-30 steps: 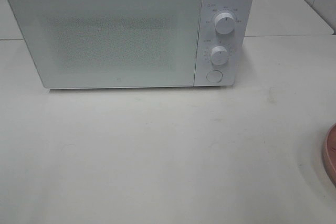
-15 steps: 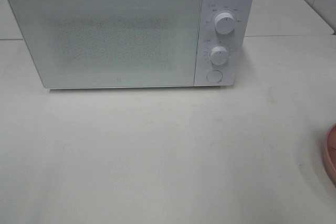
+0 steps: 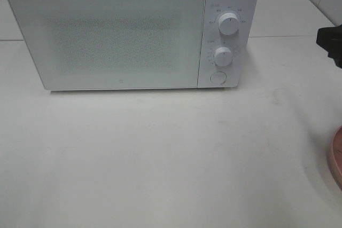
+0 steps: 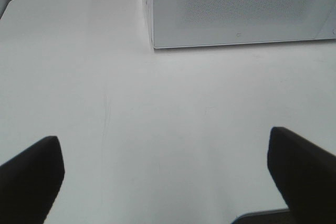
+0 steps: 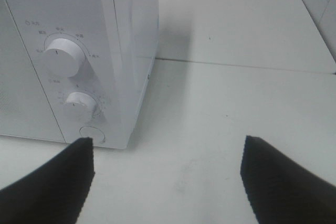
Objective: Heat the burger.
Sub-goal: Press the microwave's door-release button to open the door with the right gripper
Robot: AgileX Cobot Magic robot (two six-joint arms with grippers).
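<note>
The burger is out of view in all frames. A white microwave (image 3: 123, 33) stands at the back of the table with its door shut; it also shows in the left wrist view (image 4: 236, 9) and the right wrist view (image 5: 79, 56). My right gripper (image 5: 168, 150) is open and empty, hovering over the table just right of the microwave's control panel. A dark part of the right arm (image 3: 330, 44) shows at the right edge. My left gripper (image 4: 164, 140) is open and empty above bare table, in front of the microwave's left corner.
The control panel carries two round knobs (image 3: 230, 23) (image 3: 223, 56) and a round button (image 3: 217, 77). A pink plate (image 3: 336, 156) is cut off by the right edge of the exterior view. A seam between tabletops (image 5: 236, 64) runs behind the microwave.
A dark part of the right arm has come into the exterior view at the right edge. The microwave and the plate have not moved.
</note>
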